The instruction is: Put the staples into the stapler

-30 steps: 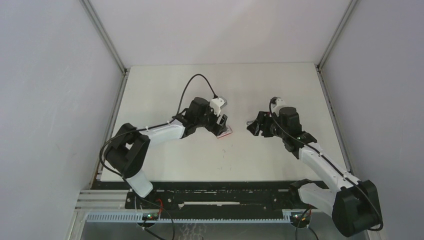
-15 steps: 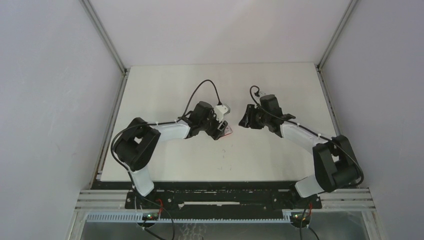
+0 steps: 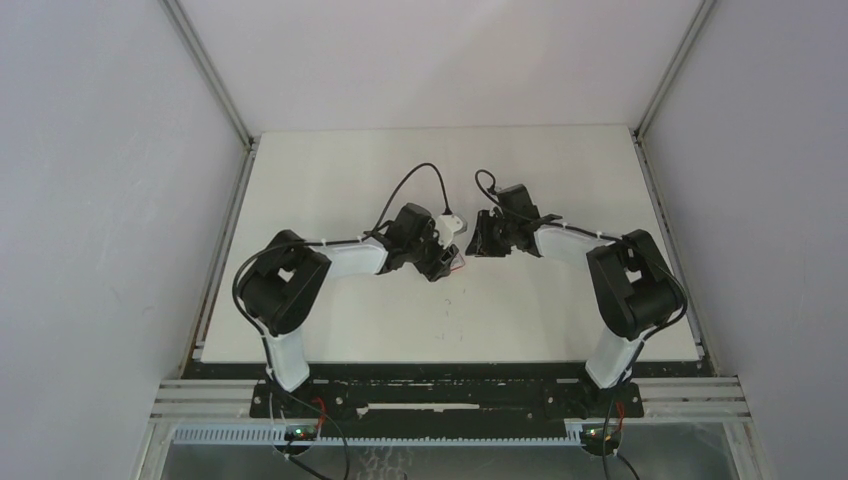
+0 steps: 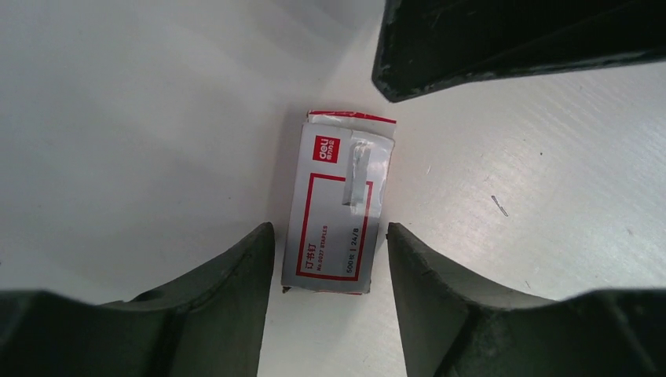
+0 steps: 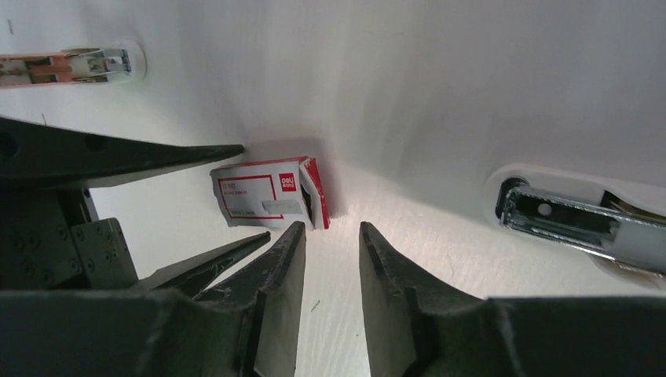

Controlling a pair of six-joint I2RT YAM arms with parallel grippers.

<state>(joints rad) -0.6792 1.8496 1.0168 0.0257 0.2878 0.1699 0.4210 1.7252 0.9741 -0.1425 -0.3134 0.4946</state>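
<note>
Little is done, by my reading: the staples [image 4: 338, 204] lie flat on the table [image 4: 118, 118] in their box, label up and end flap ajar, with no strip out. The left arm reaches low to mid-table. Its gripper [image 4: 327, 233] is tipped down over the box, fingers set narrowly either side of the near end, close to its flanks but with a sliver of gap, so not clearly pinching. The right arm folds inward, its gripper [image 5: 331, 229] low and aimed at the flap end, fingers close together and holding nothing. Right of that lies the stapler [image 5: 565, 220], its metal channel exposed. Drawing out a strip and seating it are yet to do.
</note>
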